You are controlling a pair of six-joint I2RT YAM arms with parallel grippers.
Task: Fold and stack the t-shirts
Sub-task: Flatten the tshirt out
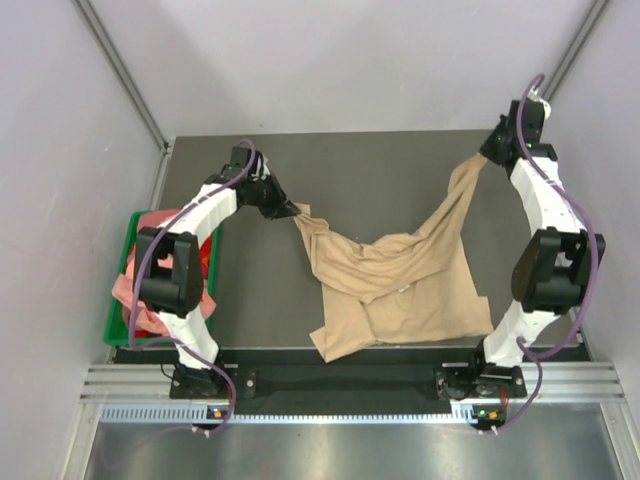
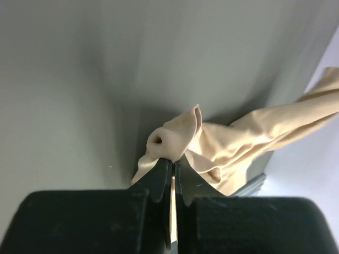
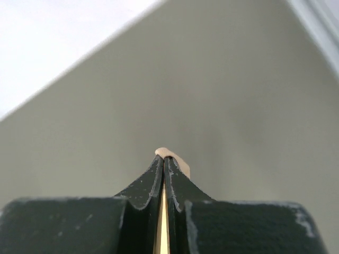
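On the smooth grey table (image 1: 380, 170) the tan t-shirt (image 1: 400, 290) lies across the near half, two ends lifted towards the table's far side; pink t-shirts (image 1: 125, 290) sit crumpled at the table's left edge. We judge the soft, creased cloth could slip if pulled taut: left gripper (image 2: 172, 161) and right gripper (image 3: 163, 159), both clamped closed, pinch only small tucks

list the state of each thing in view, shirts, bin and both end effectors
tan t-shirt: unfolded, two ends pinched and raised, middle sagging crumpled onto the table
salmon-pink t-shirts: unfolded, heaped in the bin, spilling over its rim
green bin: upright on the table's left side, holding the pink shirts
left end effector: shut on a bunched end of the tan t-shirt
right end effector: shut on the tan t-shirt's other end, held high
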